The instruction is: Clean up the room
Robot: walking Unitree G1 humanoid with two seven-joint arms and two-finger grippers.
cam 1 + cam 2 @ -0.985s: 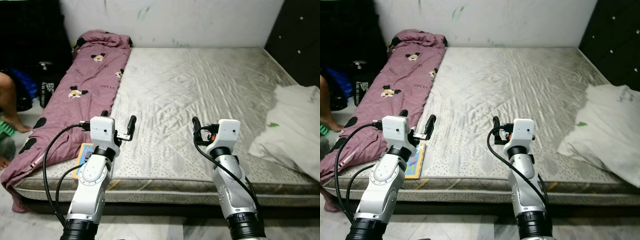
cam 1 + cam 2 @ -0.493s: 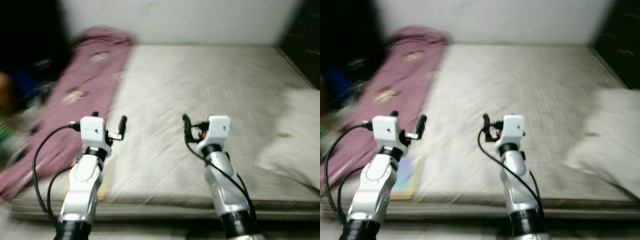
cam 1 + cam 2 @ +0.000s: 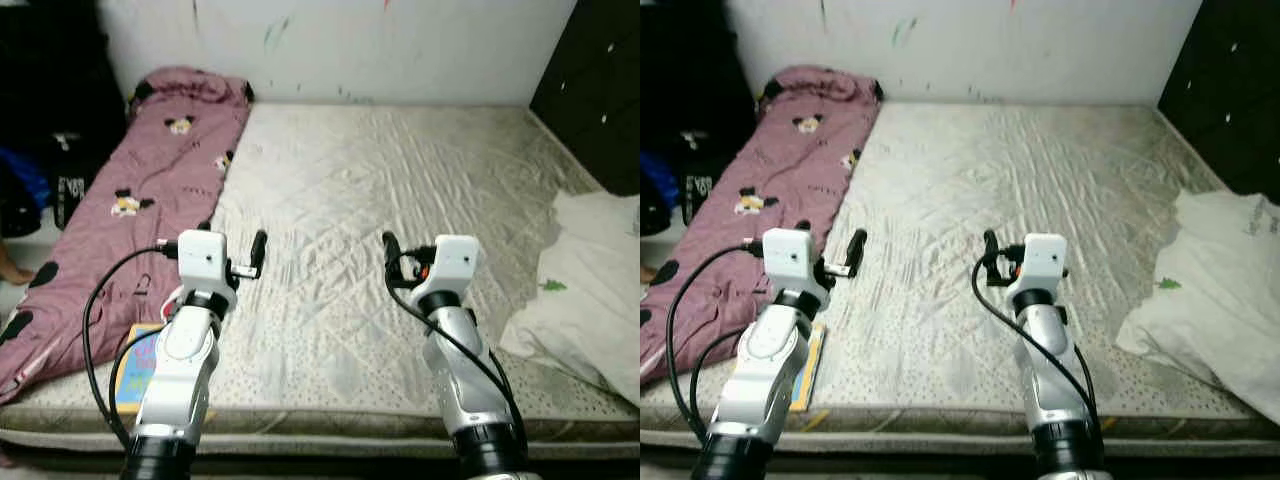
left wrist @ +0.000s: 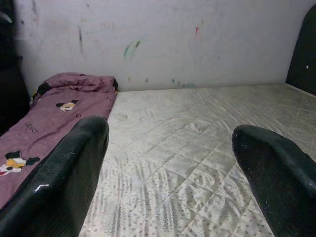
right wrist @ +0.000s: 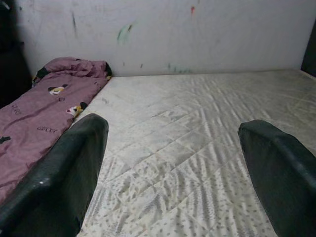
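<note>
Two grippers: both held up over the near part of the mattress [image 3: 400, 190], side by side and well apart, neither touching anything.
Left gripper [image 4: 168, 163]: its two black fingers [image 4: 64, 182] stand wide apart with only mattress between them; it hangs near the mattress's left side, close to the purple blanket.
Right gripper [image 5: 170, 168]: fingers [image 5: 281, 168] likewise spread wide, empty, over the middle of the near mattress.
Mattress: bare, pale grey, quilted and creased, running from the near edge back to the white wall [image 3: 400, 45], which carries a few small coloured marks.
Purple blanket [image 3: 150, 170]: printed with cartoon mice, lying in a long crumpled strip along the mattress's left edge, bunched at the wall end and spilling over the side at the near end.
Book [image 3: 135, 365]: a flat, brightly coloured cover on the near left corner of the mattress, beside the blanket's lower end and partly hidden behind the left arm.
White cloth [image 3: 590, 280]: a rumpled heap with small green marks on the mattress's right edge, well apart from the right gripper.
Dark panel [image 3: 595, 90]: stands at the far right, behind the white cloth.
Left margin: dark bags [image 3: 50, 150] on the floor beside the bed; a person's foot [image 3: 12, 270] just at the frame edge.
</note>
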